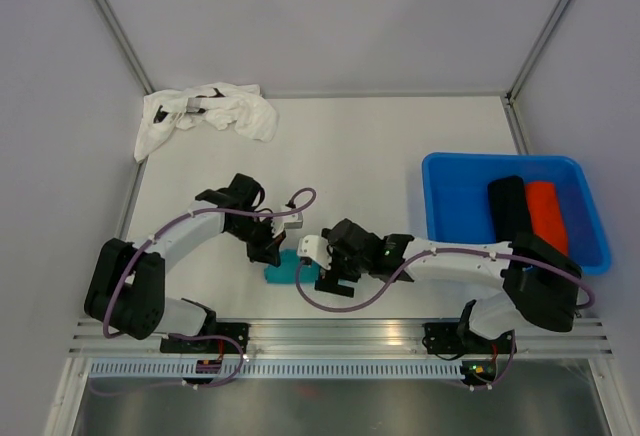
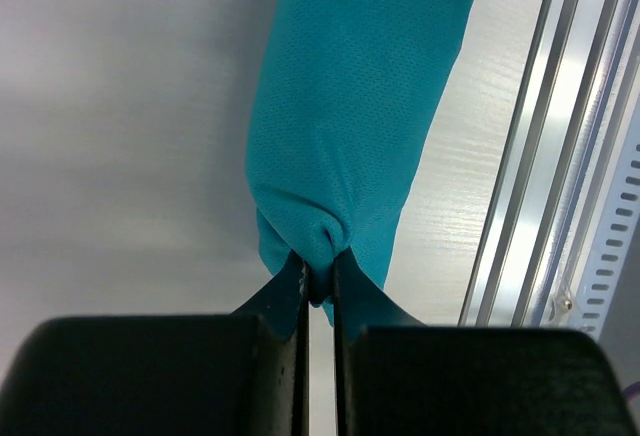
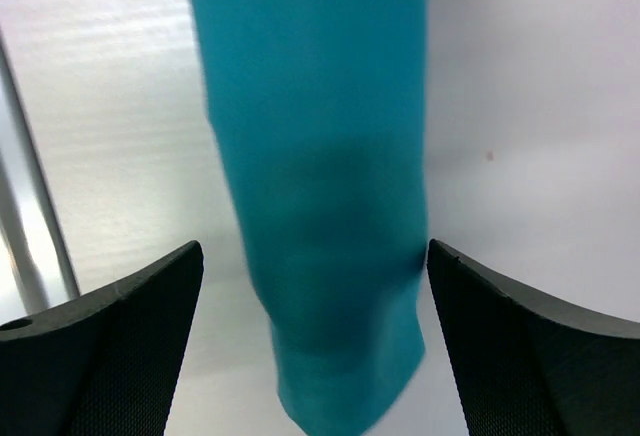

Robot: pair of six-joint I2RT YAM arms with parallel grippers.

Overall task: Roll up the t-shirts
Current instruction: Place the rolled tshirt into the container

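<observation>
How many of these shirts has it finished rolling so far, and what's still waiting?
Two look done: a black roll and an orange-red roll lie in the blue tub. In hand: the teal t-shirt, already rolled up on the table, its end pinched by the left pincer while the right pincer stands open either side of it. Left: the white t-shirt, crumpled at the far corner.

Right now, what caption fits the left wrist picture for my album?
Left jaws pinched shut on one end of the rolled teal t-shirt lying on the table.
</observation>
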